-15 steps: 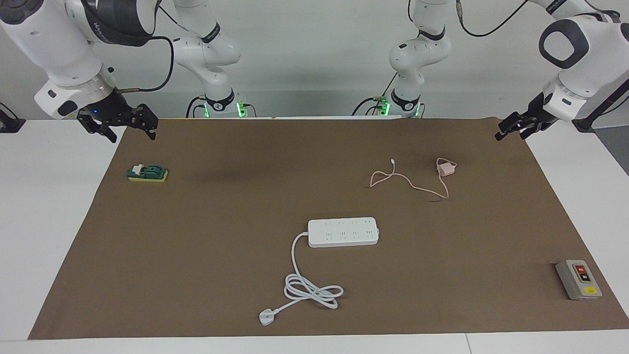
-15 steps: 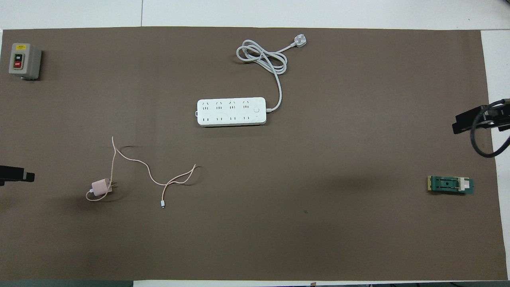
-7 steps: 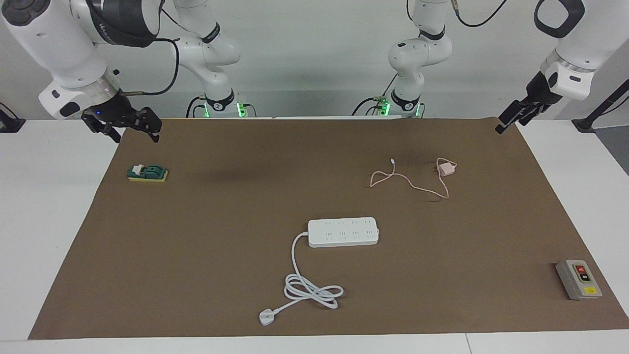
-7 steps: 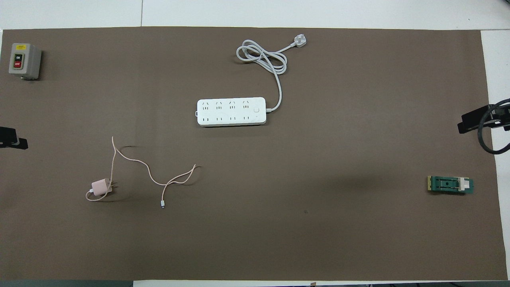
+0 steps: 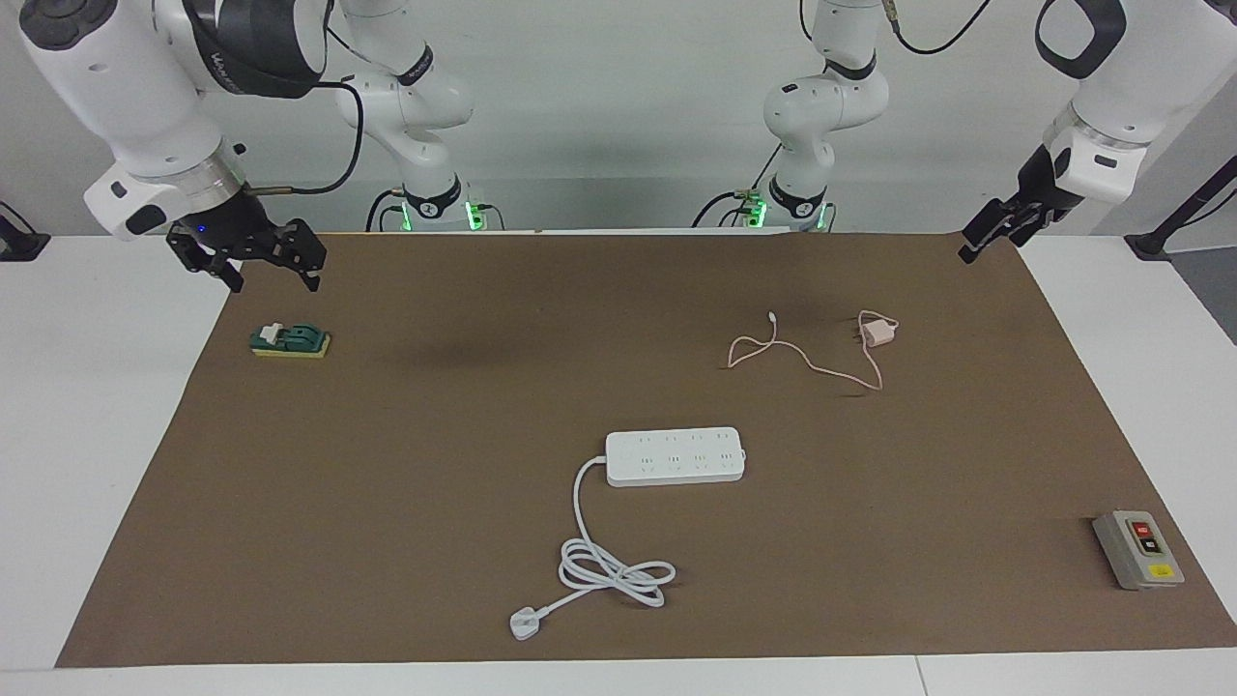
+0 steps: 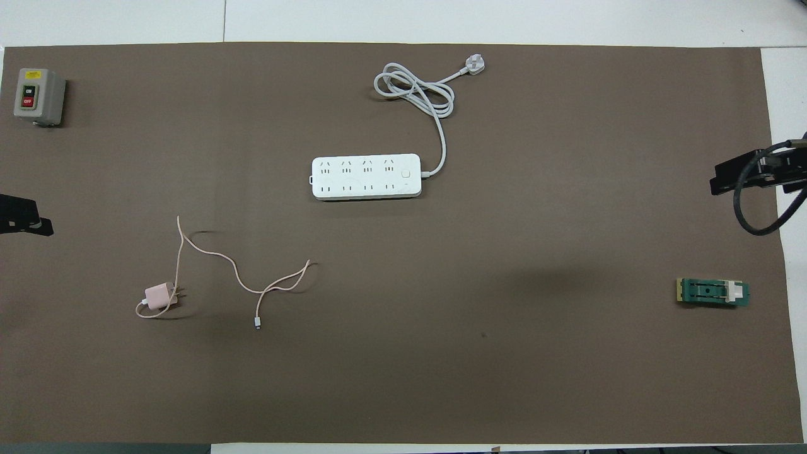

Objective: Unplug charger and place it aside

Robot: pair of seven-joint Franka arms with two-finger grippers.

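The pale-pink charger (image 5: 877, 334) lies on the brown mat toward the left arm's end, also in the overhead view (image 6: 158, 296). It is out of the socket, its prongs bare, and its thin pink cable (image 5: 802, 356) (image 6: 233, 271) trails loose beside it. The white power strip (image 5: 675, 456) (image 6: 365, 177) lies mid-mat, farther from the robots, with nothing plugged in. My left gripper (image 5: 986, 237) (image 6: 25, 221) hangs in the air over the mat's edge at its own end, apart from the charger. My right gripper (image 5: 273, 275) (image 6: 734, 180) is open and empty over the mat's edge at its end.
A grey switch box (image 5: 1137, 549) (image 6: 38, 96) with a red and black switch and a yellow label sits at the mat's corner at the left arm's end, farthest from the robots. A small green and yellow block (image 5: 290, 340) (image 6: 712, 292) lies on the mat toward the right arm's end. The strip's thick white cord (image 5: 609, 565) is coiled.
The left gripper has risen and swung a little inward along the mat's edge. The right gripper has shifted slightly toward the mat. The charger and strip have not moved.
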